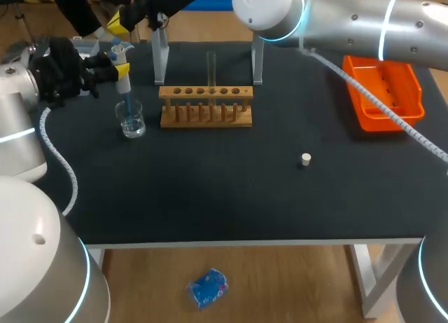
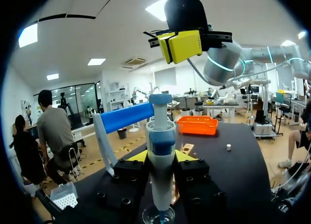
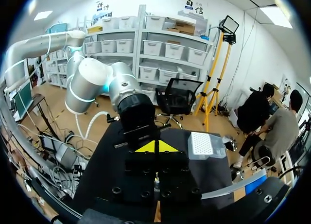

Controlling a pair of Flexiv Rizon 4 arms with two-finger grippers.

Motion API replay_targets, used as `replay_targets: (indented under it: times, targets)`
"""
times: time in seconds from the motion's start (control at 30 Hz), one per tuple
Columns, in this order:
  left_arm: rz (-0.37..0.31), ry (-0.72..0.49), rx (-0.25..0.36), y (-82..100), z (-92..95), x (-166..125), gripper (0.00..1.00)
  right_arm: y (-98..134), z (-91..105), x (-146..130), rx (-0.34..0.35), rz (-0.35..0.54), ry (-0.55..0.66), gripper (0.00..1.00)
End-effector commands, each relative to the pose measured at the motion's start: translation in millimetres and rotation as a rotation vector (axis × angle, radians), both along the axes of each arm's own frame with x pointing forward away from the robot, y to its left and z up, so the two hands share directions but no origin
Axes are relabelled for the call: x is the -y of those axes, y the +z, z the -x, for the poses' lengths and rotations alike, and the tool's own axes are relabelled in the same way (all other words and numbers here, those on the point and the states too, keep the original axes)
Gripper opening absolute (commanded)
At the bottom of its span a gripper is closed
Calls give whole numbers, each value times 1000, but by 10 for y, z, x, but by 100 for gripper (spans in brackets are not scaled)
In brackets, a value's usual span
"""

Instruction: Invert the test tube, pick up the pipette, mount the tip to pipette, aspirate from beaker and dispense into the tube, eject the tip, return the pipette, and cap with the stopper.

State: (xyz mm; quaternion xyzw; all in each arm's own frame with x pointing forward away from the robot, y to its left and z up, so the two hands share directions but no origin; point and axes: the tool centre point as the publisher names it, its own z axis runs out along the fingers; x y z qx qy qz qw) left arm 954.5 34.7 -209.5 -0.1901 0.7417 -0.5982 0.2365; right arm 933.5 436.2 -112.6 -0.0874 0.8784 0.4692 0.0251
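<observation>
My left gripper (image 1: 115,65) is shut on the pipette (image 1: 123,71), held upright at the table's far left. Its blue tip dips into the glass beaker (image 1: 131,120). In the left wrist view the pipette (image 2: 160,151) stands between my own fingers, over the beaker (image 2: 158,216). My right gripper (image 1: 120,29) hangs shut just above the pipette's top, holding nothing; its yellow tips (image 2: 182,45) show overhead. The right wrist view has that gripper (image 3: 155,147) pointing down at the left arm. The test tube (image 1: 211,71) stands upright in the wooden rack (image 1: 206,107). The white stopper (image 1: 306,158) lies to the right.
An orange tray (image 1: 383,92) sits at the back right. The pipette stand's two posts (image 1: 160,57) rise behind the rack, with its blue bar (image 2: 126,117) beside my right gripper. A white tip box (image 2: 63,195) is at the far left edge.
</observation>
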Motion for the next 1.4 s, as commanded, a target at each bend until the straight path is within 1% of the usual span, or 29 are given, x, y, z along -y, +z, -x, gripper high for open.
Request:
replay_targets:
  times: [0.03, 0.1, 0.13, 0.17, 0.2, 0.23, 0.53, 0.6, 0.77, 0.87, 1.4]
  targets:
    - [-2, 0, -1, 9, 4, -2, 0, 66, 6, 117, 23, 4, -10, 0]
    - [-2, 0, -1, 9, 4, -2, 0, 103, -10, 191, 36, 0, -22, 0]
    - [-2, 0, -1, 9, 4, -2, 0, 118, -15, 224, 41, -1, -25, 30]
    - [-2, 0, -1, 9, 4, -2, 0, 138, -24, 275, 50, 1, -38, 49]
    - [-2, 0, -1, 9, 4, -2, 0, 151, -31, 311, 55, 1, -45, 78]
    - [-2, 0, -1, 9, 4, -2, 0, 172, -40, 369, 61, -1, -51, 100]
    - [-2, 0, -1, 9, 4, -2, 0, 230, -49, 814, 110, -16, -110, 100]
    - [-2, 0, -1, 9, 4, -2, 0, 205, -49, 922, 133, -13, -124, 100]
    - [-2, 0, -1, 9, 4, -2, 0, 70, -65, 1201, 116, -28, -173, 100]
    - [-2, 0, -1, 9, 4, -2, 0, -17, -55, 1337, 124, -38, -177, 100]
    - [-2, 0, -1, 9, 4, -2, 0, -17, -55, 1337, 124, -38, -177, 100]
